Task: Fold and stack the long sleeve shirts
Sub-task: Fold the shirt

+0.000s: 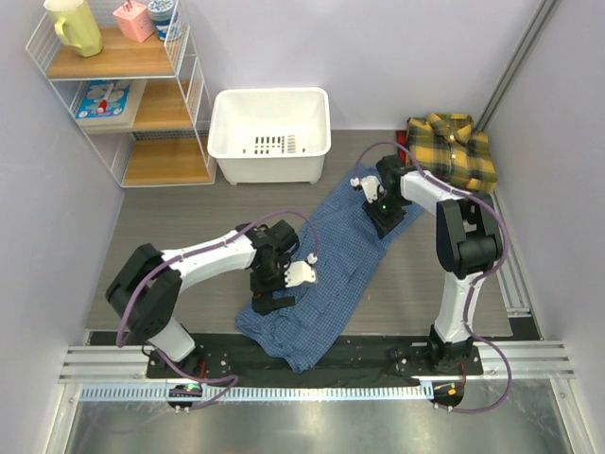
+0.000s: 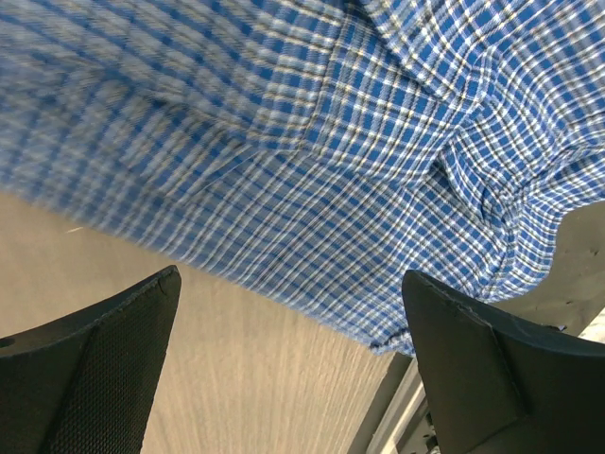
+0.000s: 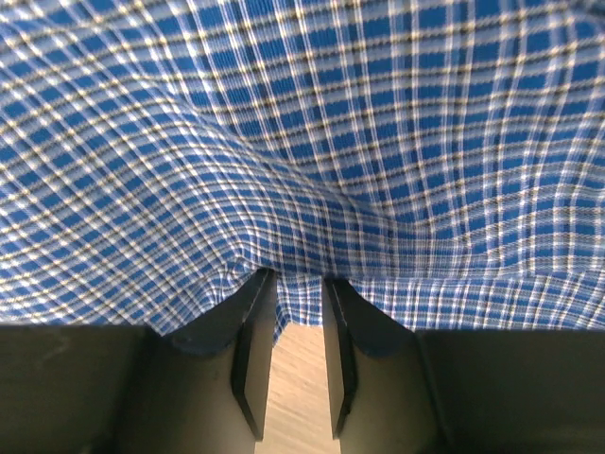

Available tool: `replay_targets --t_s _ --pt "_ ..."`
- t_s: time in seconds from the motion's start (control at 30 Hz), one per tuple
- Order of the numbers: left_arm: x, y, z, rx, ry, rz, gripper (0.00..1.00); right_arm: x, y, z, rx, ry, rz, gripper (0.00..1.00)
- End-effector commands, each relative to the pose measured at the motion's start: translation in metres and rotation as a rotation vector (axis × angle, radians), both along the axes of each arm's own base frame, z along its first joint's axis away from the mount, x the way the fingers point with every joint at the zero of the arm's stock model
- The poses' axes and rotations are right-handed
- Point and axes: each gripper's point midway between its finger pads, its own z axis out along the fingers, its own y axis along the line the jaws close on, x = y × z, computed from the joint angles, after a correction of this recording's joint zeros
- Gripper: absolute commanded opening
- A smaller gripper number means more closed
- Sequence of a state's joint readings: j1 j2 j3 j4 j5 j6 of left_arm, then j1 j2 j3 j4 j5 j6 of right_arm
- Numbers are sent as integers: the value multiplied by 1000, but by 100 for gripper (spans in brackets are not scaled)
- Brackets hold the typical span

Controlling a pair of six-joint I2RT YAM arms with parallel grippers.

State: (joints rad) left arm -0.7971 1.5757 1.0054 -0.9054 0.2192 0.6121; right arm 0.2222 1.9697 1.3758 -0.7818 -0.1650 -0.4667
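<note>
The blue fine-check shirt (image 1: 326,274) lies spread diagonally across the table, rumpled at its near end. My left gripper (image 1: 274,298) is at the shirt's left edge, low over the table. In the left wrist view the left gripper (image 2: 291,276) is wide open and empty, with the shirt's hem (image 2: 312,189) just beyond the fingertips. My right gripper (image 1: 386,222) is at the shirt's far right end. In the right wrist view the right gripper (image 3: 298,279) is nearly closed, at the edge of the blue cloth (image 3: 312,142). The yellow-and-dark plaid shirt (image 1: 454,149) lies folded at the back right.
A white plastic basin (image 1: 269,128) stands at the back centre. A wire shelf rack (image 1: 123,95) with a yellow jug and small items stands at the back left. A metal rail (image 1: 312,364) runs along the near edge under the shirt's lower end.
</note>
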Motion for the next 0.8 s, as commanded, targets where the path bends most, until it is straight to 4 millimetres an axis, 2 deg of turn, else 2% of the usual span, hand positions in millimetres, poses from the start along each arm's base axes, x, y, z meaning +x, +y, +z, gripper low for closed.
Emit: replay_targets --t_s 0.0,0.1,0.27,0.37,0.43,0.5,0.53,0.57,0.67,0.77 --pt "3 -2 -18 8 3 -24 100 16 12 -31 -67 -13 43 32" --pt "-9 6 -31 42 58 -39 100 31 22 -34 -85 -36 90 32" --pt "-30 3 -33 56 93 -105 100 55 32 -32 -101 -79 142 33" --pt "-39 -8 -29 43 111 -114 100 72 20 -37 -159 -110 162 33" --pt "-43 -13 -28 47 128 -116 100 84 -2 -43 -211 -118 133 33" --pt "-49 -27 -24 30 157 -123 100 101 -10 -39 -217 -151 111 33" --pt "-53 -30 -24 28 169 -124 100 107 -21 -43 -234 -149 90 33" --pt "-55 -41 -20 12 167 -142 100 118 -23 -37 -233 -175 81 33" --pt "-65 -60 -20 -7 193 -145 100 129 -28 -30 -225 -199 63 35" --pt "-77 -74 -21 -25 238 -131 100 124 -22 -24 -186 -196 77 38"
